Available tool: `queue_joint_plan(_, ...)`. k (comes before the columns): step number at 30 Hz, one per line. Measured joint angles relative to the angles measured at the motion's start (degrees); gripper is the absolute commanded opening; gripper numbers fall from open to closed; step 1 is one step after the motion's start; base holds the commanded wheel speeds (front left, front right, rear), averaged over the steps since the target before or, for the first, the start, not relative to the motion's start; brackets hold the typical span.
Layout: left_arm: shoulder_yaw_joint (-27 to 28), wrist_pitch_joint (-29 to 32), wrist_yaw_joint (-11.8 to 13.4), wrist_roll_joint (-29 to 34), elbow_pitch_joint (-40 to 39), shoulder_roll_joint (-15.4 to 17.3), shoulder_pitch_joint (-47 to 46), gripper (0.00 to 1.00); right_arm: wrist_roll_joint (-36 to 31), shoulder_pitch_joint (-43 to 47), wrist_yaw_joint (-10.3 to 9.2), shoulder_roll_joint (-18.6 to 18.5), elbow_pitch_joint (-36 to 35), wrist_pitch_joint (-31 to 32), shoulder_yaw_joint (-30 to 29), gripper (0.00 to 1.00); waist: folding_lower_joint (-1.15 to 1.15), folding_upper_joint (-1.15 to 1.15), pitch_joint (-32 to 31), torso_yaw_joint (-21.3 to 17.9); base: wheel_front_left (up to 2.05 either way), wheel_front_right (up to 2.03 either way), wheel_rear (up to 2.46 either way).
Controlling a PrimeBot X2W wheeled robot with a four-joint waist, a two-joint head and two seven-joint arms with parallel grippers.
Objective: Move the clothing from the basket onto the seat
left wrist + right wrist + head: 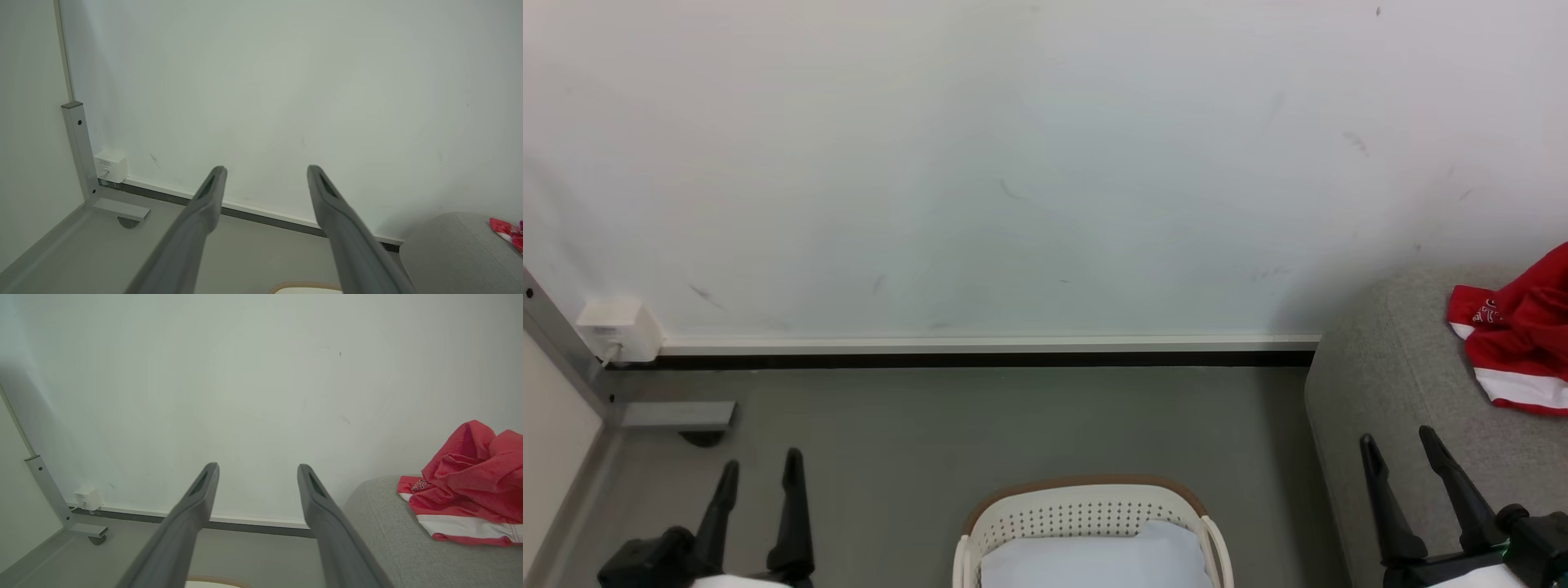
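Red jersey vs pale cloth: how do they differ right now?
The red jersey is red with white stripes; the pale cloth is plain bluish-white. The jersey lies crumpled on the sofa; the cloth lies smooth in the basket. Both are soft fabric.

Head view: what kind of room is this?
Likely a living-room-style test space: a grey sofa holding a red jersey, a laundry basket on the grey floor, before a white wall.
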Motion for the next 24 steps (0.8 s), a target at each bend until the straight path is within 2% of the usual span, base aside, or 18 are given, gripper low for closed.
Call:
queue_joint_plan(12,8.29,-0.01,-8.18,9.98,3.98,-9.05,2.8,1.0,-5.54,2.31,0.0,3.67,-1.67,-0.07,-2.22,1.0,0.0,0.0,0.96,-0.48,0.0,0.0,0.0)
queue_joint_plan(24,12.83,-0.01,-12.43,14.29,5.36,-12.5,2.52,1.0,-5.9,2.29,0.0,3.79,-1.15,-0.07,-2.26,1.0,0.0,0.0,0.97,-1.02,0.0,0.0,0.0)
